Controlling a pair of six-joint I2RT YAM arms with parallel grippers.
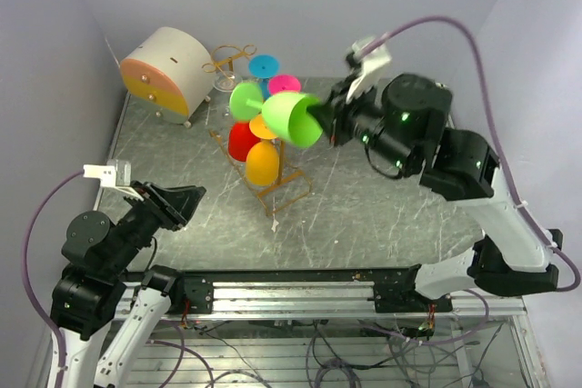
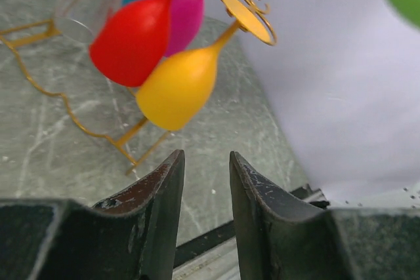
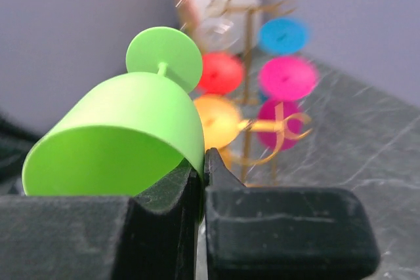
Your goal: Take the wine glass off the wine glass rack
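My right gripper (image 1: 320,121) is shut on the rim of a green wine glass (image 1: 289,117), one finger inside the bowl, one outside; it holds the glass on its side in the air above the gold wire wine glass rack (image 1: 273,184). In the right wrist view the green glass (image 3: 125,142) fills the left, its foot pointing away from the gripper (image 3: 202,162). Red (image 1: 242,141), orange (image 1: 262,163), pink (image 1: 285,84) and blue (image 1: 264,66) glasses hang on the rack. My left gripper (image 1: 188,203) is open and empty, near the left front; its view shows the red (image 2: 131,37) and orange (image 2: 177,86) glasses ahead.
A round white-and-orange drawer box (image 1: 164,74) stands at the back left. A clear glass (image 2: 85,1) hangs on the rack behind the red one. Grey walls close in at the back and sides. The table's metal front rail (image 1: 300,293) runs between the arm bases.
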